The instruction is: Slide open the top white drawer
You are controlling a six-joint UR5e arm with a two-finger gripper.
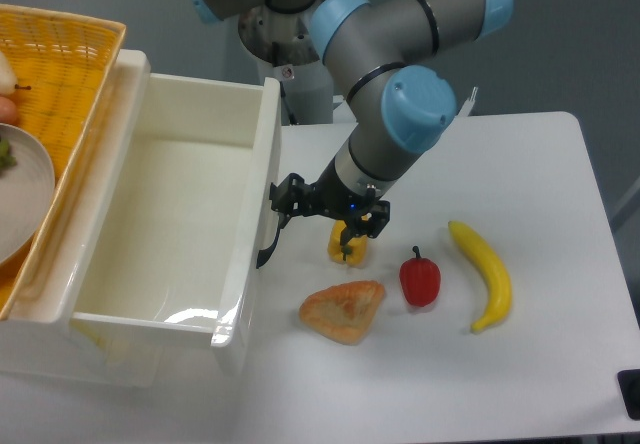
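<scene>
The top white drawer (160, 234) stands pulled far out over the left of the white counter (520, 364), its black handle (270, 239) on the right face. The robot's hand (285, 196) sits right at that handle; its fingers are open and do not grip it. On the counter to the right lie a yellow pepper (345, 244), a pastry (343, 310), a red pepper (420, 279) and a banana (485, 274)
</scene>
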